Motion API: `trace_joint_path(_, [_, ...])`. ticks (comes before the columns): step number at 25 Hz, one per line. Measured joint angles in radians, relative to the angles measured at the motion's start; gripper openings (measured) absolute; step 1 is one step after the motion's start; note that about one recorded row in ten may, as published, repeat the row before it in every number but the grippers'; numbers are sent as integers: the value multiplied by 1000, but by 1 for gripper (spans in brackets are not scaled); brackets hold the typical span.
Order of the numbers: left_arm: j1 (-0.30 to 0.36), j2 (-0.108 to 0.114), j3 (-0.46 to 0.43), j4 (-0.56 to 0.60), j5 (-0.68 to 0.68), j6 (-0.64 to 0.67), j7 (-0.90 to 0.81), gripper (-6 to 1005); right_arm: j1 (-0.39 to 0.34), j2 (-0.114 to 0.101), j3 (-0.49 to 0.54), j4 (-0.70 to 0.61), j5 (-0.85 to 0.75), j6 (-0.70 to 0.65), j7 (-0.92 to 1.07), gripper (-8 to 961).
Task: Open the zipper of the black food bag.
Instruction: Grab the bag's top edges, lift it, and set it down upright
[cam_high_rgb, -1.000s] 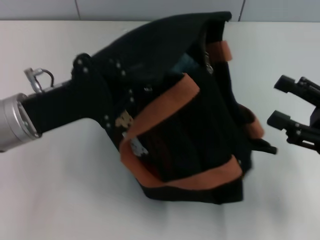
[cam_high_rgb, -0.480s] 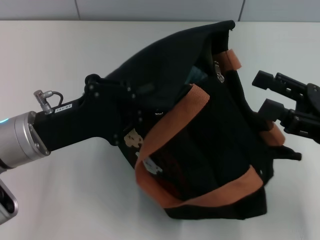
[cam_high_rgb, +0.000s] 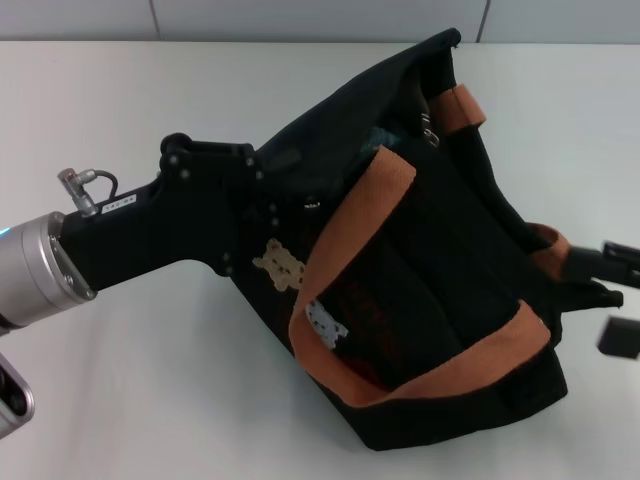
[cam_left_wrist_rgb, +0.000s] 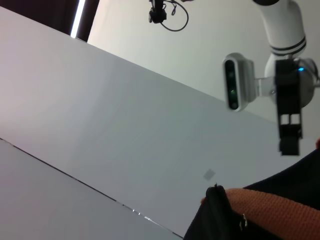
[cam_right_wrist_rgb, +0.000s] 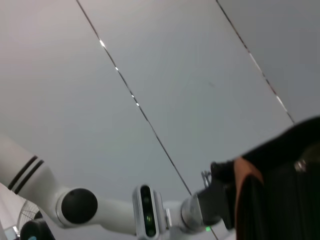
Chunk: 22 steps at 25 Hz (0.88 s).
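L gripper reaching in low from left, buried against black food bag, grip state can't tell, R gripper at bag's right end, fingers apart, zipper pull near top rim.

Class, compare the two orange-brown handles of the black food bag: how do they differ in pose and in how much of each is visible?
The near handle loops wide across the black food bag's side, almost wholly visible. The far handle shows only short pieces, one near the zipper pull, and is mostly hidden behind fabric. Both are the same orange-brown webbing.
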Motion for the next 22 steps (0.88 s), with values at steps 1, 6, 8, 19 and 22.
trace_joint_path(1, [0, 0, 0, 0, 0, 0, 0, 102, 0, 0, 0, 0, 0, 0, 0, 799])
trace_joint_path(6, [-11, 0, 1, 1, -6, -2, 0, 102, -36, -19, -70, -13, -22, 3, 8, 797])
trace_joint_path(8, [-18, 0, 1, 2, -7, -2, 0, 102, -33, -16, -95, -12, -54, 21, 1, 797])
trace_joint_path(19, [-33, 0, 11, 3, -34, 68, 26, 102, 159, 60, -102, 80, -242, 339, 43, 793])
trace_joint_path(22, [-34, 0, 21, 4, -36, 72, 28, 102, 189, 75, -103, 84, -243, 377, 49, 792])
